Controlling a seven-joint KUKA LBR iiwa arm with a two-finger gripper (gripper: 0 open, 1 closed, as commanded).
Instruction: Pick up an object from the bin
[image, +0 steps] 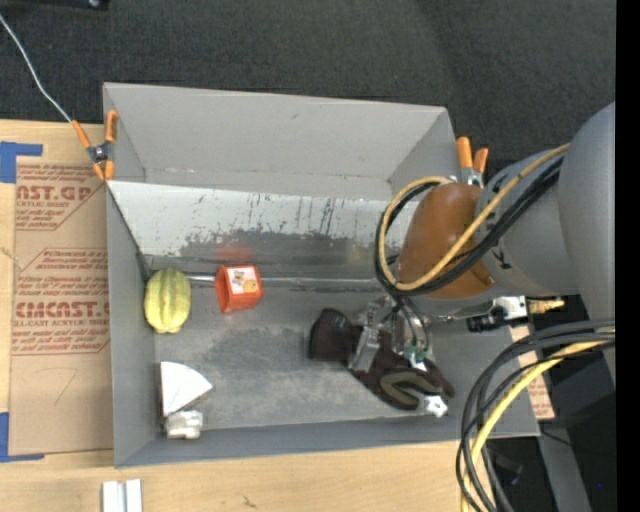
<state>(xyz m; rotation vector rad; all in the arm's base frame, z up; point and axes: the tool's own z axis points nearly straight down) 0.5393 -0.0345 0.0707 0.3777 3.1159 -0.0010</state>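
Pincer (388, 338) hangs low at the right side of the grey bin (270, 130), right over a dark brown, floppy thing (328, 338) lying on the lower right of the floor. Whether it is open or closed, I cannot tell. Well apart to the left lie an orange block (238, 287), a yellow-green ribbed fruit (167, 299) and a white wedge (182, 385).

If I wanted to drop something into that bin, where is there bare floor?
The widest bare floor lies mid-bin, between the orange box, the white wedge and the dark brown object. It is crowded at the right, around the claw and that dark object.
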